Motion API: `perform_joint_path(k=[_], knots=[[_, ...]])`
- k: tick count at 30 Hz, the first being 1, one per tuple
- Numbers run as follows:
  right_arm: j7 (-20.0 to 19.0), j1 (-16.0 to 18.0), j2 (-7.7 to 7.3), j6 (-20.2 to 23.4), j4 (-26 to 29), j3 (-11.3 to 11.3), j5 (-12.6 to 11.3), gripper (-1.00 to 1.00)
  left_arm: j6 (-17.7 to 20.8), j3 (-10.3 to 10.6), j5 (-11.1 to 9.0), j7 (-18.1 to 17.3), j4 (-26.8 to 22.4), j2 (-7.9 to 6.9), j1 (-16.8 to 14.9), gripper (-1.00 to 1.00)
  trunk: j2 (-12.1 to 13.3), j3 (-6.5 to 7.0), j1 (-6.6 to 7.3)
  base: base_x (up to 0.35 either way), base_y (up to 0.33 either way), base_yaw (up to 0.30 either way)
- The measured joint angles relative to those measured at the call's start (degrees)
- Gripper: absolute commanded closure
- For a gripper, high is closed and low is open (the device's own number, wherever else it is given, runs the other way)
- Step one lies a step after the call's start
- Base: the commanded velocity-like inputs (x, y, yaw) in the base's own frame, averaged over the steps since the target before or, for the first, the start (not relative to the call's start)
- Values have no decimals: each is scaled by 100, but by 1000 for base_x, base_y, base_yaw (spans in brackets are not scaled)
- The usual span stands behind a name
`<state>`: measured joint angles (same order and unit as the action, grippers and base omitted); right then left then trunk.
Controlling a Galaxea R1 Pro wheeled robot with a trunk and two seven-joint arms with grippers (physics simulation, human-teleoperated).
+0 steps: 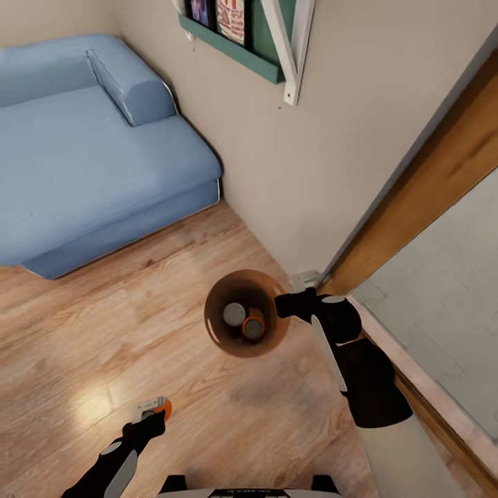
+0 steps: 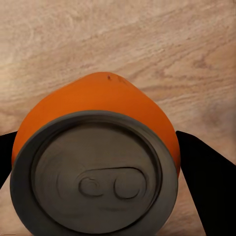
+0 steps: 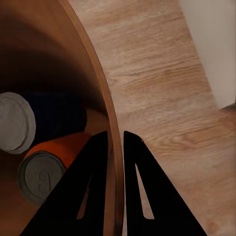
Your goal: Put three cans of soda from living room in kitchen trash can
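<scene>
The trash can point(image 1: 220, 330), brown inside, is over the wood floor near the doorway. In it lie a blue soda can point(image 1: 234, 314) with a grey top and an orange soda can point(image 1: 253, 326). My right gripper point(image 1: 287, 305) is shut on the bin's rim point(image 3: 101, 93), one finger point(image 3: 93, 187) inside and one outside. The right wrist view looks into the bin at the blue can point(image 3: 54, 118) and the orange can point(image 3: 49, 167). Low at the left, my left gripper point(image 1: 149, 417) is shut on the second orange can point(image 1: 162, 409). That can point(image 2: 98, 162) sits between the black fingers point(image 2: 206, 187).
A blue sofa point(image 1: 83, 152) stands at the far left against the pale wall point(image 1: 311, 173). A green shelf point(image 1: 242, 48) hangs on that wall. A wooden door frame point(image 1: 422, 187) runs along the right, with grey flooring point(image 1: 443, 290) beyond it. Light wood floor point(image 1: 104, 332) lies between.
</scene>
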<state>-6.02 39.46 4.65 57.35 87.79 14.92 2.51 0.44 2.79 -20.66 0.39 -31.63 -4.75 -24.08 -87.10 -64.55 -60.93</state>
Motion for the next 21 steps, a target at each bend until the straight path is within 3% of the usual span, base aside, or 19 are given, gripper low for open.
perform_joint_path(k=[10, 21], knots=[[1, 0, 0, -2, 0, 0, 14, 100, 0, -5, 0, 4, -2, -8, 0, 100, 401, 224, 220, 0, 0, 120], [3, 0, 0, -3, -1, -1, 35, 100, -8, -7, 0, 2, -9, -11, 0, 100, 403, 258, 220, -46, 0, 92]])
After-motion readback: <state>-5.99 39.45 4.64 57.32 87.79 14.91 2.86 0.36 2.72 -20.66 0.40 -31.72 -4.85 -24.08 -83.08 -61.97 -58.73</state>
